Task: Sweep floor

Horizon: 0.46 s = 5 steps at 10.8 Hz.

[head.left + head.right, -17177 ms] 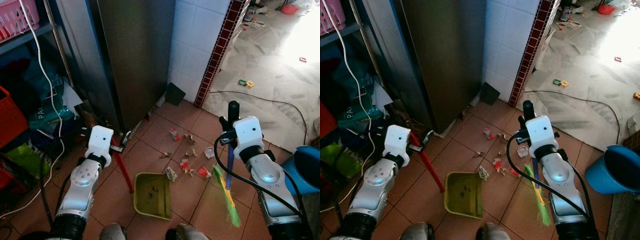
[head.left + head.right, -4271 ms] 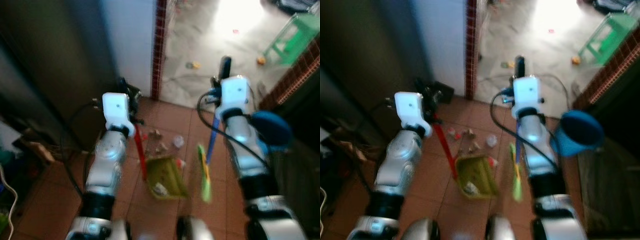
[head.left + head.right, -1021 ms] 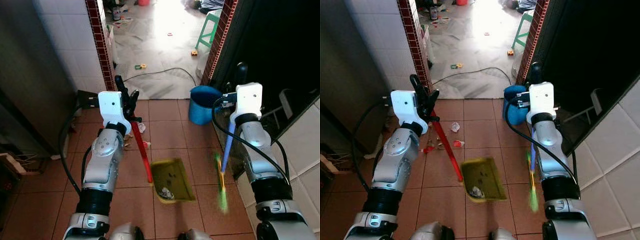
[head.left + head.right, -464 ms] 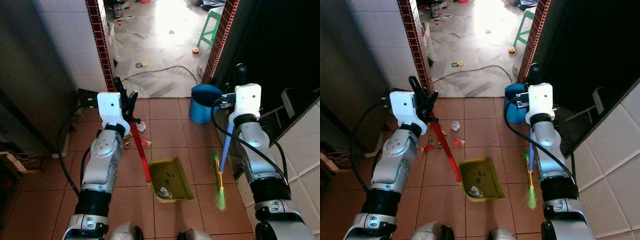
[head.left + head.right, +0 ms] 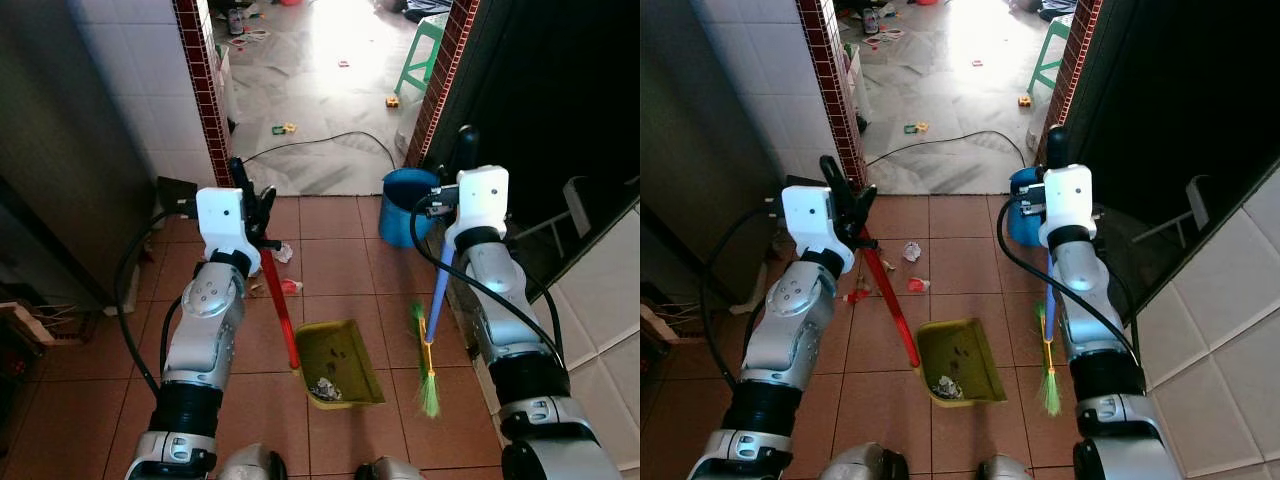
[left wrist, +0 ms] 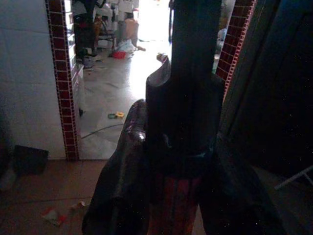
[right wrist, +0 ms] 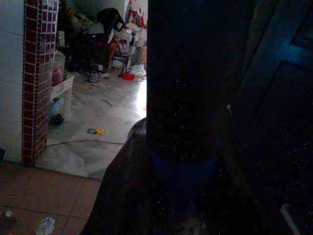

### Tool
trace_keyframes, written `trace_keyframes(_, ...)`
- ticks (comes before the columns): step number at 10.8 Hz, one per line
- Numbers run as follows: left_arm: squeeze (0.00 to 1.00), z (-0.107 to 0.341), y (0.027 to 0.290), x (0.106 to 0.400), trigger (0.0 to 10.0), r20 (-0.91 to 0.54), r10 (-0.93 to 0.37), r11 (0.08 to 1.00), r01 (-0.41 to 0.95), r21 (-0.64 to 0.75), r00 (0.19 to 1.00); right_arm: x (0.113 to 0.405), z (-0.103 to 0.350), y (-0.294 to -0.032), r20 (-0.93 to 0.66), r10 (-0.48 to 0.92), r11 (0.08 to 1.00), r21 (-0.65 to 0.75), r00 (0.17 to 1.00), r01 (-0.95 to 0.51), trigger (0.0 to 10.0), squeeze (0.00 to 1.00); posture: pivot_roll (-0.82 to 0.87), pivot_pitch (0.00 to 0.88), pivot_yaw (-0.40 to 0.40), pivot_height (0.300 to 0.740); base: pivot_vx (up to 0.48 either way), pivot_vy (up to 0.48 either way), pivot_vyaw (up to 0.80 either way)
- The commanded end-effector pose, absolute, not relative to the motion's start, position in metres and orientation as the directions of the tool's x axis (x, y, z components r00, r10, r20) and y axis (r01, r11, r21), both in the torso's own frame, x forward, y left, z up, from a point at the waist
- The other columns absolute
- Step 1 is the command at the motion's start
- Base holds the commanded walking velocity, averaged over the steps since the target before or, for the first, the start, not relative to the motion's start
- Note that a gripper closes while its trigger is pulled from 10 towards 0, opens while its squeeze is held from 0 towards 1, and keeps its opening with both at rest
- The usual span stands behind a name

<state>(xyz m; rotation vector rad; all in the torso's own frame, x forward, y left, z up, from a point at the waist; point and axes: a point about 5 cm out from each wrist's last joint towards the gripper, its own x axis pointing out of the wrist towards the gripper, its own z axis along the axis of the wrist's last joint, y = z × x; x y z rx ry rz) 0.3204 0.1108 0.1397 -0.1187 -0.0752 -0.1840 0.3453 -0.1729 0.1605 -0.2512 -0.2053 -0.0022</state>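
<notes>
My left gripper (image 5: pixel 250 210) is shut on the red handle (image 5: pixel 279 305) of a yellow-green dustpan (image 5: pixel 340 362), which holds a little trash and hangs tilted just over the terracotta tiles. My right gripper (image 5: pixel 452 205) is shut on the blue handle (image 5: pixel 438 292) of a broom whose green bristles (image 5: pixel 428 390) point down to the right of the dustpan. A few scraps of litter (image 5: pixel 285 253) lie on the tiles near the left arm. Both wrist views look along dark fingers wrapped round their handles (image 6: pixel 173 208) (image 7: pixel 183 171).
A blue bucket (image 5: pixel 404 200) stands on the tiles just ahead of the right arm, beside a dark doorway. A tiled wall with a red brick edge (image 5: pixel 205 90) is ahead left. Beyond lies a bright marble floor with a black cable (image 5: pixel 320 140), small toys and a green stool (image 5: pixel 422 50).
The right arm has swung left, bringing the broom head closer to the dustpan. The dustpan has shifted slightly. Since the earliest frames I have turned away from the litter pile toward the bucket.
</notes>
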Motion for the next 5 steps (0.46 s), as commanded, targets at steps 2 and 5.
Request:
trace_keyframes(2,0.00,0.1566,0.1096,0.3203,10.0,0.156,-0.177,0.975,0.195,-0.107,0.972,0.3491,0.1743,-0.1685,0.261,0.041,0.967,-0.253,0.964,0.028,10.0,0.00,0.03,0.033,-0.020,0.740,0.000,0.000,0.00)
trace_keyframes(5,0.00,0.1571,0.1101,0.3212,10.0,0.154,-0.174,0.976,0.191,-0.106,0.973,0.3484,0.1748,-0.1708,0.264,0.035,0.967,-0.253,0.964,0.034,10.0,0.00,0.03,0.034,-0.018,0.740,0.000,0.000,0.00)
